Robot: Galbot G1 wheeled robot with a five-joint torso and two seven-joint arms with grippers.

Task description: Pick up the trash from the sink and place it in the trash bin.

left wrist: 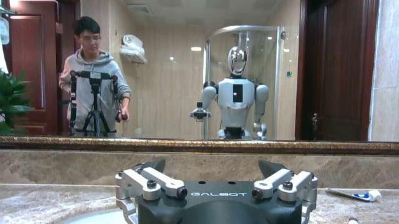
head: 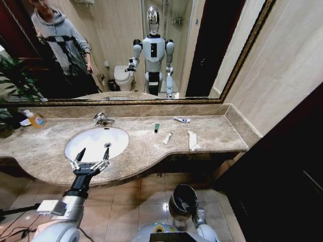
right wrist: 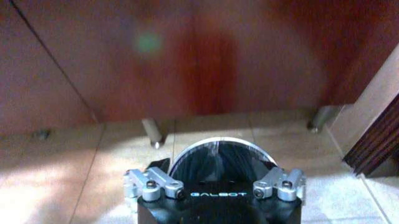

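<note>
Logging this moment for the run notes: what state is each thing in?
left gripper: open, over the sink's front rim
right gripper: open, low by the trash bin
sink: basin bare, dry
trash bin: open, on the floor
trash: bits lying on the countertop

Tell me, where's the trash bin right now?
In the head view the trash bin stands on the tiled floor below the countertop, toward the robot's right, with the right gripper just beside it.
</note>
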